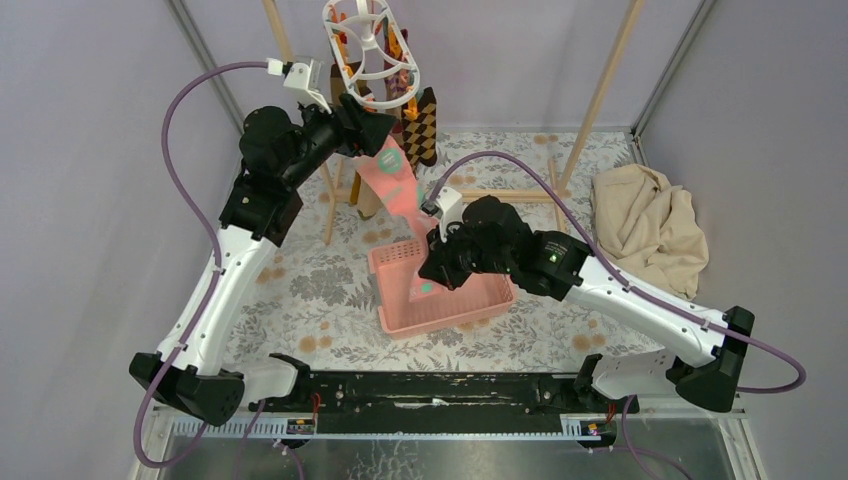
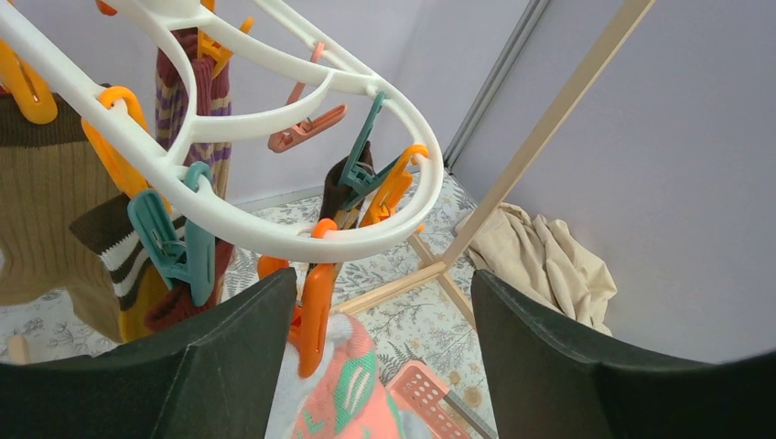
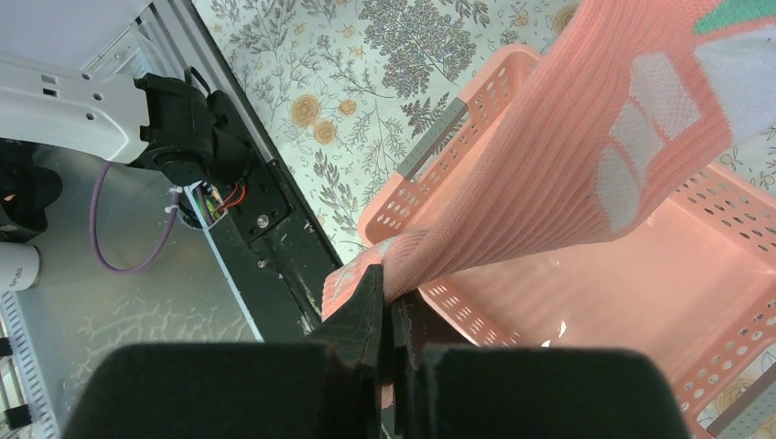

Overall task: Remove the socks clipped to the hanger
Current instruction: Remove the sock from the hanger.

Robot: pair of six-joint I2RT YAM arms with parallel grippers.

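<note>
The right gripper (image 3: 389, 294) pinches the pink knit sock (image 3: 549, 183) tight. The left gripper (image 2: 382, 306), jaws wide, should squeeze the orange plastic clip (image 2: 316, 311) that probably holds it.

no readable text, labels, numbers

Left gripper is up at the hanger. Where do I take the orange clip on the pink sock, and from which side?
Probably the orange clip's upper half, just under the hanger, above the tip biting the pink sock. Come in level from the front left: it hangs straight down between the open left gripper's fingers, so closing across it should pinch it open.
</note>
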